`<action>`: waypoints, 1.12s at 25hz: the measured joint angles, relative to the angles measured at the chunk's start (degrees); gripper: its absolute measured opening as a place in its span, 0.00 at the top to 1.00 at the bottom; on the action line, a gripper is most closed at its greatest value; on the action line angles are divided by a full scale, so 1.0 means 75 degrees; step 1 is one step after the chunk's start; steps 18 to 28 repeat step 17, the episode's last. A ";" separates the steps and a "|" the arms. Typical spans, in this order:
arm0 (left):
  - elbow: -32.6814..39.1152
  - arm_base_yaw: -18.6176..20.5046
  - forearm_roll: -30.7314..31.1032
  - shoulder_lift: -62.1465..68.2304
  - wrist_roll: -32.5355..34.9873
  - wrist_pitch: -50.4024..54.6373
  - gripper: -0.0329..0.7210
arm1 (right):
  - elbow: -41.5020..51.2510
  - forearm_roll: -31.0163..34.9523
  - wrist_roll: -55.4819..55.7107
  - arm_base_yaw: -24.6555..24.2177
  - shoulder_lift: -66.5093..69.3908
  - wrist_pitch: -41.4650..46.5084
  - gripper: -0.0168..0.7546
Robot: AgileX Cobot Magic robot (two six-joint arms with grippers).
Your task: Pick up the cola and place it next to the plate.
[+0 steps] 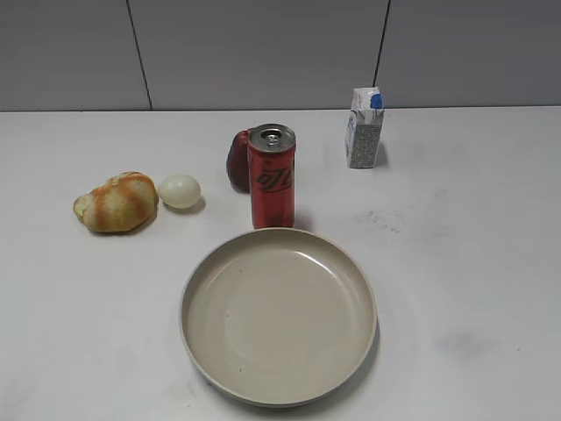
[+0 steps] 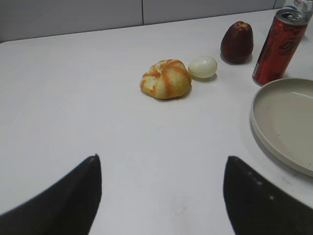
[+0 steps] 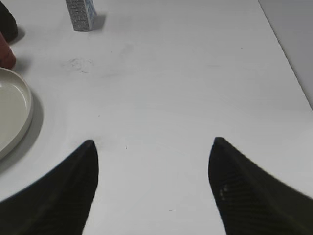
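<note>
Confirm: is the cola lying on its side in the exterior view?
No, the cola stands upright on the table, silver top up, just behind the far rim of the plate.

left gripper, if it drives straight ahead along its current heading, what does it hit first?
Probably the bread roll: it sits nearly centred ahead of the open left gripper, with bare table between. The egg lies just right of it. Depth is unclear, so the jaws might pass the roll on one side.
</note>
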 joint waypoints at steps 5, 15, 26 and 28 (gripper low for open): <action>0.0000 0.0158 -0.0003 0.0000 0.0000 0.0000 0.18 | 0.0000 0.0000 0.0000 0.0000 0.0000 0.0000 0.29; 0.0000 0.1365 -0.0010 -0.0195 0.0000 0.0000 0.18 | 0.0000 0.0000 0.0000 0.0000 0.0000 0.0000 0.29; 0.0000 0.1381 -0.0010 -0.0213 0.0000 -0.0008 0.18 | 0.0000 0.0000 0.0000 0.0000 0.0000 0.0000 0.29; 0.0000 0.1381 -0.0010 -0.0213 0.0000 -0.0008 0.18 | 0.0000 0.0000 0.0000 0.0000 0.0000 0.0000 0.29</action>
